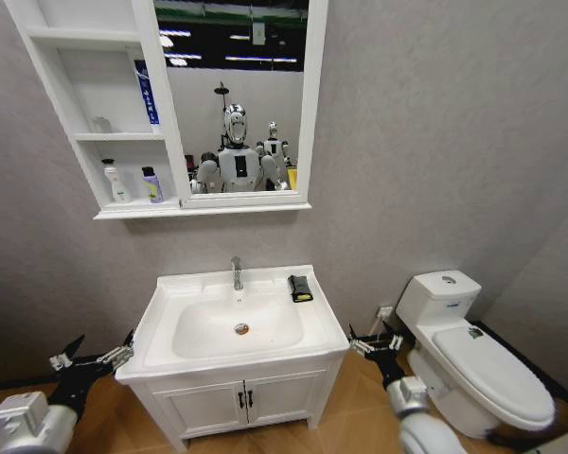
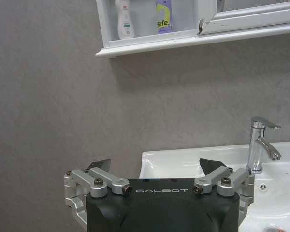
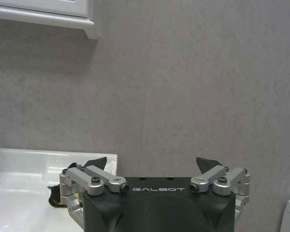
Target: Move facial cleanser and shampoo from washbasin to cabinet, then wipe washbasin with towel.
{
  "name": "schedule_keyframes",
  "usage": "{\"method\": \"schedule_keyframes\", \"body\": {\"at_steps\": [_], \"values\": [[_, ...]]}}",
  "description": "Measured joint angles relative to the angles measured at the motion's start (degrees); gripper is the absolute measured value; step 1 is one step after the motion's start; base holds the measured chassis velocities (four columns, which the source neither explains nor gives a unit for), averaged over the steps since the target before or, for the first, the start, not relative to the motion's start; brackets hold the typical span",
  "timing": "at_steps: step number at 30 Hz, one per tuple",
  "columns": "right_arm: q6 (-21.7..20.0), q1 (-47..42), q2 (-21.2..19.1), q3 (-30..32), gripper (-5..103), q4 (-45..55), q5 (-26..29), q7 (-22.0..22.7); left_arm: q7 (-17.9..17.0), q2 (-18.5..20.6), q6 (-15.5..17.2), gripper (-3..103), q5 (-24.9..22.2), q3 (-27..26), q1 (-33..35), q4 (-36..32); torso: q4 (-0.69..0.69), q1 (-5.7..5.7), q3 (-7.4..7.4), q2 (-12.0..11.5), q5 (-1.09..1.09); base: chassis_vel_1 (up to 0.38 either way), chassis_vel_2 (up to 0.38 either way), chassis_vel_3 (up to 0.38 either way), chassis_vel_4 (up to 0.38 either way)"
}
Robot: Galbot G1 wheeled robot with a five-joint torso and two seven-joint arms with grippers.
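Left gripper (image 1: 90, 357): nearest the camera, low beside the sink's front corner on that side; fingers spread wide, nothing between them.
Right gripper (image 1: 376, 341): low beside the sink's opposite front corner, between it and the toilet (image 1: 473, 359); fingers also spread wide and empty.
Sink (image 1: 175, 288): lies between the two grippers, a little above them; its rim carries no bottles, so the moving part of the task looks done.
Bottles: a white bottle (image 1: 115, 182) and a purple bottle (image 1: 151, 185) stand side by side on the lowest shelf of the cabinet (image 1: 161, 85), well above and beyond the left gripper.
Towel (image 1: 300, 288): black with a yellow patch, folded on the back rim of the sink at its right corner, up and inward from the right gripper; from the right wrist its edge (image 3: 54, 196) peeks out just past one finger.
Step in hand: by my judgement, fetching the towel, and the right gripper is the closer one.
Doing it well: lift the gripper above the rim before moving in, so the fingers clear the sink's edge; come down over the towel's middle and pinch the whole fold so it does not trail open.
Risk: the tap stands to the left of the towel, so approach from the toilet side.
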Motion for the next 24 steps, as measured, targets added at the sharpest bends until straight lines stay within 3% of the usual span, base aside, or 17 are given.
{"method": "schedule_keyframes", "body": {"at_steps": [2,6,9,15,18,24], "values": [[-3.59,7.85,-1.15,-2.74,100,-3.27,5.44,0.16,0.00,0.02,0.00,100,-0.02,0.01,0.00,0.01,-0.01,0.00,0.00,0.00,0.01,0.000,0.000,0.000,0.000],[-5.58,16.20,-0.66,-5.63,100,-7.54,8.52,-0.20,0.00,0.02,0.01,100,-0.03,0.02,0.01,0.02,0.05,0.00,0.00,0.00,-0.02,0.000,0.000,0.000,0.000],[-7.83,25.96,2.75,-10.64,100,-16.67,10.08,-2.28,-0.02,0.04,0.01,100,-0.06,0.03,0.01,0.04,0.01,0.01,0.00,0.00,0.00,0.000,0.000,0.000,0.000],[-8.33,35.04,8.03,-16.32,100,-28.23,9.55,-5.82,-0.03,0.05,0.01,100,-0.07,0.05,0.01,0.06,-0.01,0.01,0.00,0.00,0.00,0.000,0.000,0.000,0.000],[-6.89,40.92,14.55,-18.88,100,-36.69,5.37,-9.65,-0.03,0.07,0.01,100,-0.08,0.05,0.01,0.07,0.04,0.01,0.00,0.00,-0.02,0.000,0.000,0.000,0.000],[-5.84,44.02,19.17,-19.43,100,-45.65,0.79,-10.56,-0.03,0.08,0.01,100,-0.08,0.05,0.01,0.08,0.00,0.00,-0.01,0.00,-0.01,0.000,0.000,0.000,0.000]]}}
